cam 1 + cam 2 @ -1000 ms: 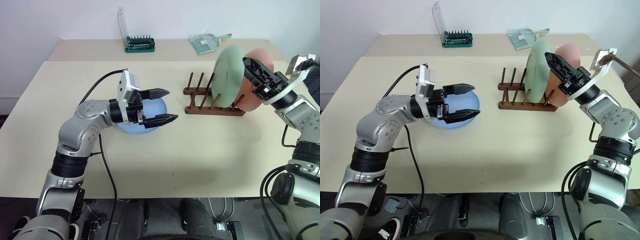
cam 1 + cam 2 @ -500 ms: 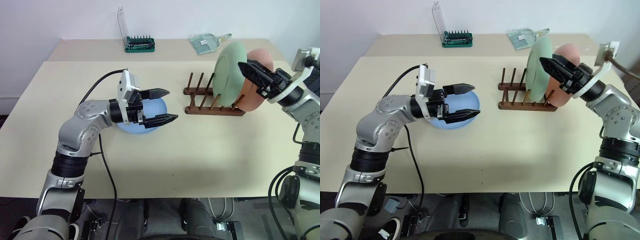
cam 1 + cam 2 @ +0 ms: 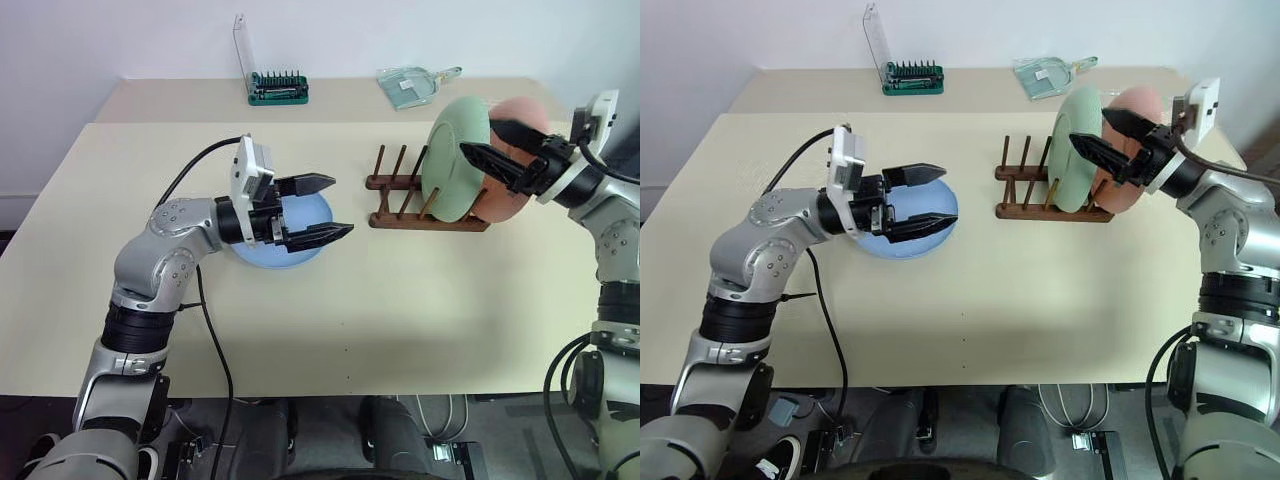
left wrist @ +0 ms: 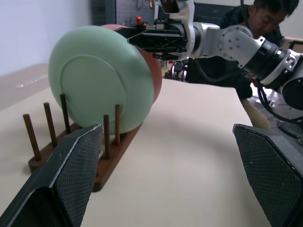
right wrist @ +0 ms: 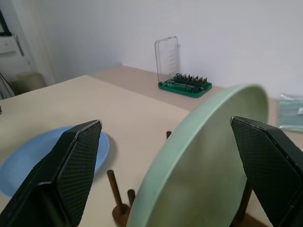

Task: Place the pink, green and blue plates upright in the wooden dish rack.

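— Beige bench (image 3: 400, 330), white wall behind. Where's the wooden dish rack (image 3: 425, 212)?

— Right of centre, long axis running left-right across the bench, pegs straight up.

— Loaded?

— Green plate (image 3: 456, 158) and pink plate (image 3: 512, 160) upright at the right end, faces turned leftward along the rails, leaning a bit. Left pegs bare.

— Blue plate (image 3: 283, 244)?

— Flat on the bench, well left of the rack.

— Hands?

— Left hand (image 3: 328, 208) above the blue plate, fingers wide apart, empty. Right hand (image 3: 488, 148) level at the green plate's rim, fingers spread, gripping nothing.
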